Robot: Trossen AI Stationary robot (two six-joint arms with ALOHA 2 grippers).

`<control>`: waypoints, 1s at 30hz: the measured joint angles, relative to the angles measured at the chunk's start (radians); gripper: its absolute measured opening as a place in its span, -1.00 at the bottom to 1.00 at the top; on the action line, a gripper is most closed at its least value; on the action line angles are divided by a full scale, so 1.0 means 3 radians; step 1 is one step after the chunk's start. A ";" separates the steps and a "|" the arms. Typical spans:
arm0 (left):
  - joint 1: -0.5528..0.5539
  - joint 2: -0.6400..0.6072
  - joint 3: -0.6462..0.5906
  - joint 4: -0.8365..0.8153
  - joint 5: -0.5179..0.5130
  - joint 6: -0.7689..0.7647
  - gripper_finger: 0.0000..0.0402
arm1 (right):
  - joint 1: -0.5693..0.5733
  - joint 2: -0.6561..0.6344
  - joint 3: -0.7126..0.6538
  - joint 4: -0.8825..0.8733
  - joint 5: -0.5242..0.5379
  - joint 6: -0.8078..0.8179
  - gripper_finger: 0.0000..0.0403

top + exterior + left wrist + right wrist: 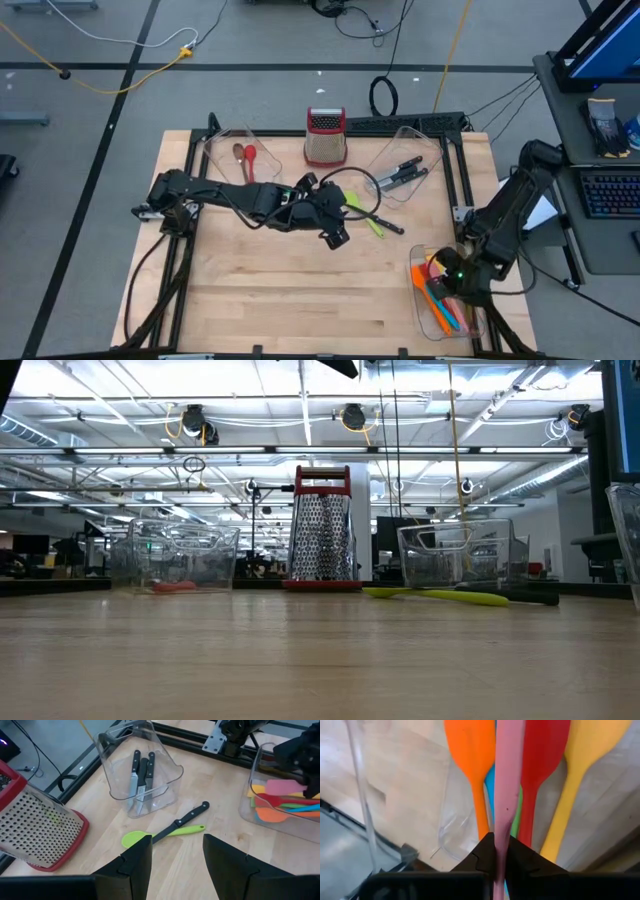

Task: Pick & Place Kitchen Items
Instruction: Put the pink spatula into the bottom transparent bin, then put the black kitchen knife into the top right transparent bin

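A green spoon (150, 836) and a black-handled knife (182, 822) lie crossed on the table's middle, just ahead of my left gripper (172, 855), which hovers open above the wood. At the near right, my right gripper (500, 865) is shut on a pink spatula (507, 780) inside a clear bin (425, 310). Under the pink spatula lie orange (472, 750), red (542, 755) and yellow (592, 750) utensils. The left wrist view shows the pink blade (282, 786) over that pile. My right gripper pinches the pink spatula's handle (502, 845) between its two fingers. The fingers slant down into the bin, and the handle lies nearly level between them, across their line. The spatula stretches over the other utensils in the bin; whether it rests on them, I cannot tell.
A steel grater with a red top (325, 137) stands at the far middle. A clear bin with knives (140, 775) sits far right, another with a red and a brown spoon (245, 155) far left. Bare wood (300, 290) spreads across the near half.
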 joint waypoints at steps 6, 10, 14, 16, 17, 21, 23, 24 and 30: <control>-0.0010 0.0000 -0.0001 0.0000 0.0000 -0.0023 -0.12 | -0.0001 0.0035 0.0000 -0.0041 0.0001 0.0004 -0.87; -0.0010 0.0000 -0.0001 0.0000 0.0000 -0.0039 -0.12 | -0.0001 0.0035 0.0000 -0.0145 0.0001 0.0003 -0.82; -0.0010 0.0000 -0.0001 0.0000 0.0000 -0.0048 -0.12 | -0.0001 0.0035 0.0000 -0.0177 0.0001 0.0003 -0.75; -0.0010 0.0000 -0.0001 0.0000 0.0000 -0.0048 -0.12 | -0.0001 0.0034 -0.0014 -0.0163 0.0001 0.0003 -0.71; -0.0010 0.0000 -0.0001 0.0000 0.0000 -0.0047 -0.12 | -0.0001 0.0034 -0.0025 -0.0162 0.0001 0.0003 -0.68; -0.0010 0.0000 -0.0001 0.0000 0.0000 -0.0047 -0.12 | -0.0001 0.0030 -0.0050 -0.0156 0.0001 -0.0010 -0.60; -0.0010 0.0000 -0.0001 0.0000 0.0000 -0.0047 -0.12 | -0.0001 -0.0002 -0.0050 -0.0126 -0.0005 -0.0126 -0.57; -0.0010 0.0000 -0.0001 0.0000 0.0000 -0.0047 -0.12 | -0.0001 -0.0035 -0.0050 -0.0095 -0.0006 -0.0190 -0.56; -0.0010 0.0000 -0.0001 0.0000 0.0000 -0.0046 -0.12 | -0.0001 -0.0385 -0.0050 0.0123 -0.0010 -0.0477 -0.68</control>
